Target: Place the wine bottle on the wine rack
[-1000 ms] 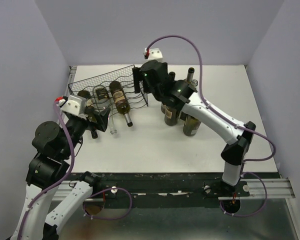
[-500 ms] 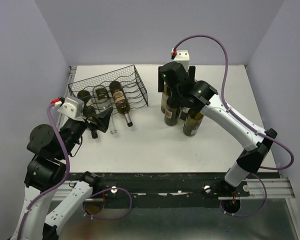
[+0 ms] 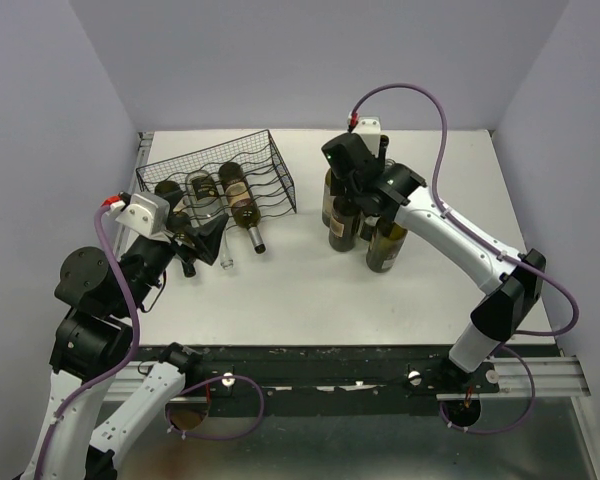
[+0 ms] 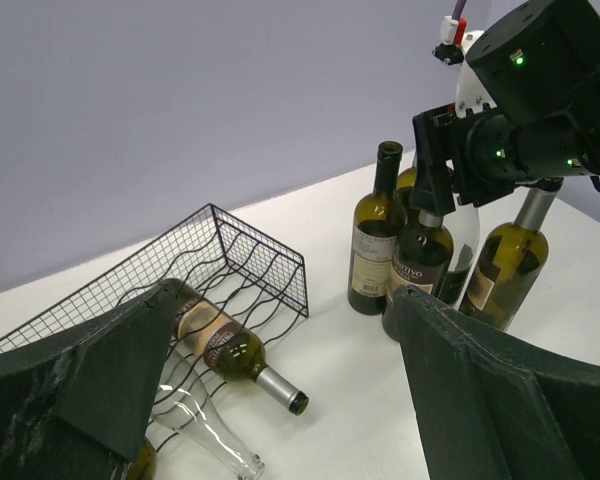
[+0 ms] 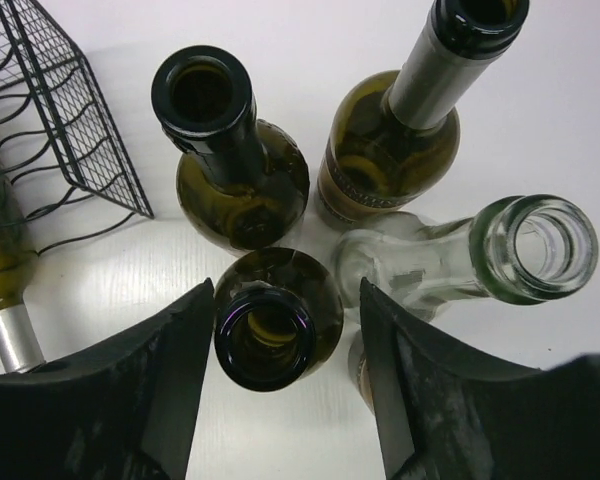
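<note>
a white tabletop (image 3: pixel 300 290) sits boxed in by plain pale lilac walls (image 3: pixel 310 60) on three sides. the black wire wine rack (image 3: pixel 208 146) is at its far left, well apart from a huddle of upright bottles right of centre. the right gripper (image 5: pixel 285 292) hangs over that huddle, fingers apart on either side of the neck of the dark glass wine bottle (image 5: pixel 268 330), with a gap showing on one side, so not clamped. just beside it stand a clear glass bottle (image 5: pixel 480 255), an olive bottle with a grey collar (image 5: pixel 400 150) and another dark green bottle (image 5: pixel 230 150). the left gripper (image 4: pixel 288 295) is spread wide near the rack, holding nothing. bottles lie in the rack, one green with a silver neck (image 4: pixel 230 350). from above, the left arm hides the rack's near corner, so i can't count them. the labels are too small to read.
</note>
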Robot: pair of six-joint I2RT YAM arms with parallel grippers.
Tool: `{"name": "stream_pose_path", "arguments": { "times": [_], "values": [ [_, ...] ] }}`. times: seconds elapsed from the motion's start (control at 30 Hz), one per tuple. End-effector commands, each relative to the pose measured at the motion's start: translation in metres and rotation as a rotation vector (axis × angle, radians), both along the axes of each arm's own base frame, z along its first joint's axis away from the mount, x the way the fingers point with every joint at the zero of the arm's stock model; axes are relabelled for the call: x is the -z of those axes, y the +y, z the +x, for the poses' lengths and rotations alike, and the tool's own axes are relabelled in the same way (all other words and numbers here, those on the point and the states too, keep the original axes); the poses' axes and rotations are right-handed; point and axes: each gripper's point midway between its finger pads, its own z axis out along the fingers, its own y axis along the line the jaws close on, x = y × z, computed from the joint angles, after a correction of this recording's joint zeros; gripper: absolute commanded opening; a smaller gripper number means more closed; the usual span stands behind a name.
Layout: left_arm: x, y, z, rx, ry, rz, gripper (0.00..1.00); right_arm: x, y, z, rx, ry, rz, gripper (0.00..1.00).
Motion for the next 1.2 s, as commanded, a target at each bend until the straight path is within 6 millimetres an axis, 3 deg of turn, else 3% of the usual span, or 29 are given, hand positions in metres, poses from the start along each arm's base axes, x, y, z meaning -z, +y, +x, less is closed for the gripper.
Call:
{"name": "stream_pose_path", "arguments": {
  "times": [0.0, 0.1, 0.2, 0.37, 0.67, 1.07, 1.17],
  "values": [
    [-0.011, -0.004, -0.005, 0.028, -0.028, -0.022, 0.99, 0.009, 0.008, 0.004, -0.031, 0.011, 0.038, 0.61],
    [-0.006, -0.005, -0.003, 0.03, -0.011, -0.017, 0.99, 0.008, 0.004, 0.005, -0.02, 0.001, 0.027, 0.46],
    [-0.004, -0.006, -0.004, 0.036, -0.005, -0.015, 0.99, 0.003, 0.002, 0.006, -0.021, -0.02, 0.025, 0.39],
    [0.002, -0.008, -0.001, 0.043, 0.013, -0.013, 0.99, -0.015, 0.009, 0.004, -0.082, -0.03, 0.043, 0.01],
    [0.045, -0.042, 0.003, 0.209, 0.104, 0.013, 0.99, -0.08, 0.048, -0.017, -0.31, -0.055, 0.253, 0.01],
    [0.134, -0.084, 0.011, 0.432, 0.157, 0.045, 0.99, -0.133, 0.104, -0.064, -0.622, 0.0, 0.542, 0.01],
    [0.154, -0.087, 0.016, 0.434, 0.195, 0.051, 0.99, -0.143, 0.113, -0.074, -0.686, 0.01, 0.595, 0.01]
  ]
}}
